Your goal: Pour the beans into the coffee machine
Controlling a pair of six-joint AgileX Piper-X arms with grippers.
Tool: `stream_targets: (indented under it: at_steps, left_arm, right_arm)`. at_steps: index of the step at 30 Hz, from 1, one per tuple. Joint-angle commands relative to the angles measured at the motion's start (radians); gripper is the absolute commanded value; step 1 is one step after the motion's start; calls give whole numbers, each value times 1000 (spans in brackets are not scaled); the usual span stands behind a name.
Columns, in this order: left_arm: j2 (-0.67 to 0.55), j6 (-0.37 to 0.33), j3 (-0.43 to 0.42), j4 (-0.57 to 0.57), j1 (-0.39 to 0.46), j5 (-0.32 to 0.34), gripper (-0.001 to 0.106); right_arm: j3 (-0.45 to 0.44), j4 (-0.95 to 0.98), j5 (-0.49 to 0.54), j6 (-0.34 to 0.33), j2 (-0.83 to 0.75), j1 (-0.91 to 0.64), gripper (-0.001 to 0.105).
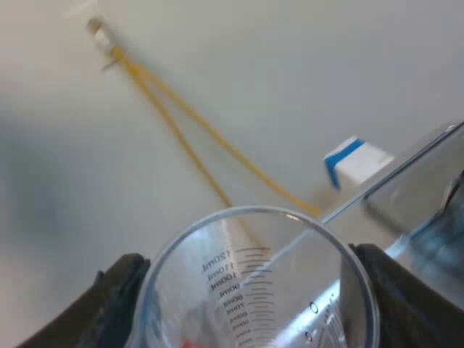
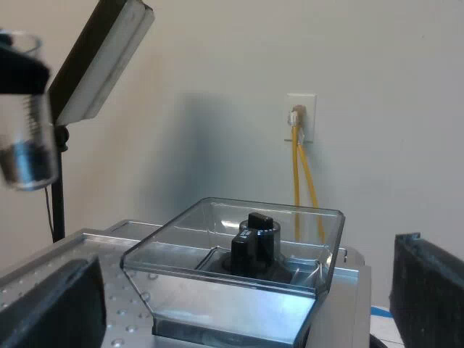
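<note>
Left gripper [image 1: 255, 308] is clamped on the glass [image 1: 239, 250]; its scale reads 120mL, 110mL, 100mL going down. The right wrist view adds dark beans [image 2: 26, 163] in the glass base, held higher than the open hopper [image 2: 239, 250]. Right gripper [image 2: 239, 312] jaws are wide and empty.

2 yellow cables [image 2: 296, 174] hang down from a white wall plug [image 2: 301, 116]. A flat lamp [image 2: 101, 61] sits tilted on a black pole [image 2: 58, 203]. A blue and white box [image 1: 355, 161] is near the cables.
</note>
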Motion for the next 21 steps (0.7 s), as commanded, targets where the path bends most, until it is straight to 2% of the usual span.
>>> stream_targets:
  at_steps: [1,2,4,6,12,19,20,21]
  left_arm:
    - [51,42,-62,-10,-49,-53,1]
    - [59,52,-74,-10,-57,-64,1]
    - [105,101,-117,-10,-80,-128,1]
    - [140,118,-151,-10,-93,-146,1]
    - [228,147,-238,-12,-126,-150,1]
    - [268,207,-279,-29,-137,-150,1]
    - [290,363,-288,-41,-155,-212,1]
    - [290,363,-288,-41,-155,-212,1]
  right_arm:
    - [-10,-2,-3,-11,-9,-2,81]
    - [-10,-2,-3,-11,-9,-2,81]
    - [-10,-2,-3,-9,-9,-2,81]
    - [-10,-2,-3,-2,-9,0,81]
    - [-10,-2,-3,13,-9,0,81]
    - [-10,-2,-3,13,-9,0,81]
    - [-10,-2,-3,13,-9,0,81]
    - [-10,-2,-3,13,-9,0,81]
